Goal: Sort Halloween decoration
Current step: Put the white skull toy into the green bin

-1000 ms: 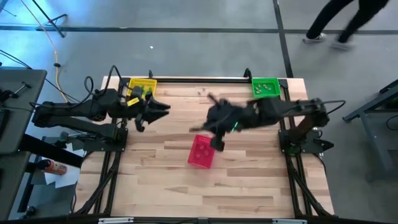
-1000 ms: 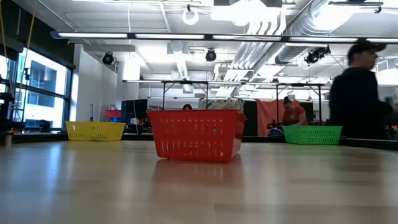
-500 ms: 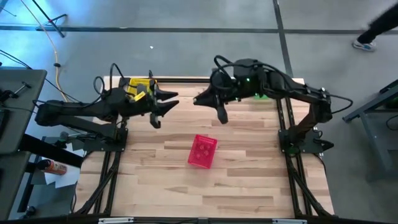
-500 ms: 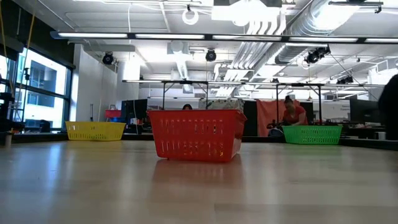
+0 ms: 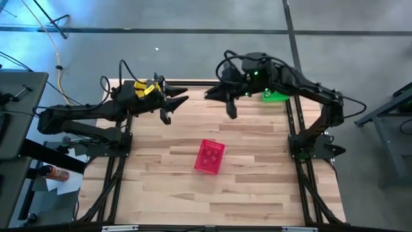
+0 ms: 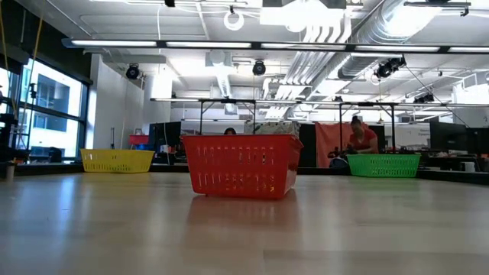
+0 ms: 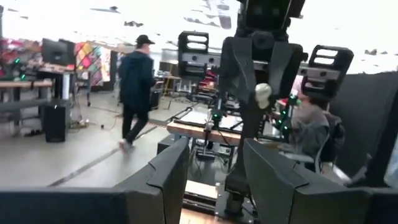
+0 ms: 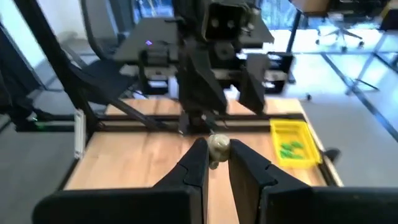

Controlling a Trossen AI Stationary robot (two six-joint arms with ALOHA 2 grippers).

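Right wrist view shows the right gripper [image 8: 216,163] clenched on a small pale trinket [image 8: 218,145], raised above the table [image 5: 257,187] facing the left gripper [image 5: 175,101], whose fingers [image 7: 168,174] are parted and empty, near the yellow basket [image 8: 293,144].

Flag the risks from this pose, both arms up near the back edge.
1. The right tool pinches a small pale trinket only at its fingertips, high above the table; a slip would likely bounce it away.
2. The left tool faces it open and close by; crossing paths could collide.
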